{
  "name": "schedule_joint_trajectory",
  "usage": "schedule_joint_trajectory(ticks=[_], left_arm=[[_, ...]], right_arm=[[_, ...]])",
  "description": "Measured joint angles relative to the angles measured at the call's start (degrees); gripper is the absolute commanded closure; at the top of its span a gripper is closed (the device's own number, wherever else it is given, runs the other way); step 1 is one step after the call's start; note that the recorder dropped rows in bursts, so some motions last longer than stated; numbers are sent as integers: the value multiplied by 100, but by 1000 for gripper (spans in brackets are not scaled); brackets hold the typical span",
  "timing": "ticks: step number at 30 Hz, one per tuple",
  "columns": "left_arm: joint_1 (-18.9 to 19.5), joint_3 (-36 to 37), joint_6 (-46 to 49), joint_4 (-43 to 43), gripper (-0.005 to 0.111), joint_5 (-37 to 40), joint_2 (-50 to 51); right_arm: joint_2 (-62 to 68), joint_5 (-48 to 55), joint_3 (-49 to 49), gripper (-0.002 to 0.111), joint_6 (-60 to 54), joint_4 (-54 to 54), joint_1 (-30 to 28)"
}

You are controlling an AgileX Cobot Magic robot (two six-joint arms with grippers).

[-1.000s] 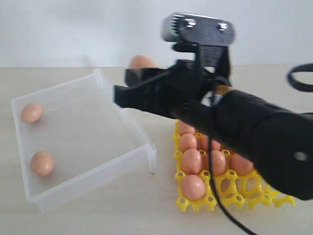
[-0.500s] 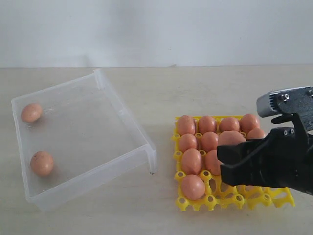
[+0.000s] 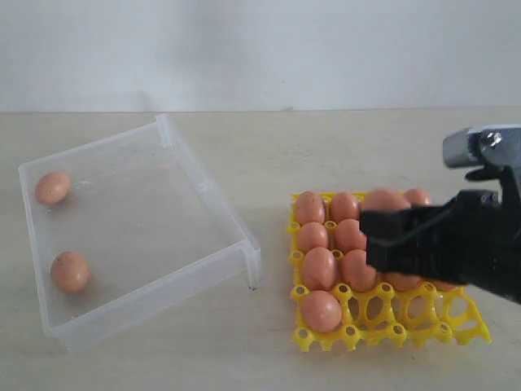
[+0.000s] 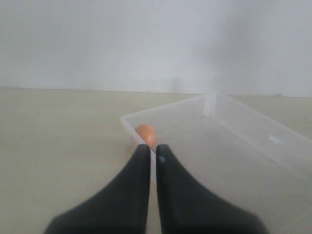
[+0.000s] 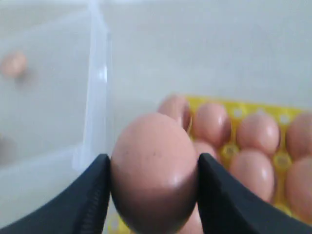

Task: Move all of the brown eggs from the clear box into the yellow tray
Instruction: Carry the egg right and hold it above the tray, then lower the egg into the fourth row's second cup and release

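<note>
My right gripper (image 3: 379,241) hovers over the yellow tray (image 3: 391,331), shut on a brown egg (image 5: 153,146) whose top shows above the black finger (image 3: 407,236). In the right wrist view the right gripper (image 5: 153,162) has a finger against each side of that egg. Several brown eggs (image 3: 319,267) fill the tray's left and far cells. Two brown eggs (image 3: 53,187) (image 3: 70,271) lie in the clear box (image 3: 203,183) at the left. My left gripper (image 4: 151,148) is shut and empty, just outside the box wall, pointing at one egg (image 4: 145,134). It is out of the exterior view.
The tray's near row has open cells (image 3: 423,305) to the right of its front-left egg (image 3: 321,310). The clear box's near right corner (image 3: 252,265) stands a short gap from the tray. A pale wall closes the back of the table.
My right gripper swung with the egg from above the box's far right side across to the tray, then shifted slightly right and toward the tray's far rows. The left gripper's earlier state is not shown.
</note>
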Motion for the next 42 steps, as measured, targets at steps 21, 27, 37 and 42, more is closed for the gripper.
schedule_joint_trajectory(ticks=[21,27,37,42], left_arm=[[0,0,0,0,103,0,0],[0,0,0,0,103,0,0],[0,0,0,0,103,0,0],[0,0,0,0,103,0,0]], right_arm=[[2827,-4703,-1248,108,5781,-4675,-2073],[2827,-5378,-1257,108,6863,-8280,-3432],[3224,-5404,-1261,108,6953,-10497,-4002],[3224,-5377,-1270,108,6719,-10935,-3988]])
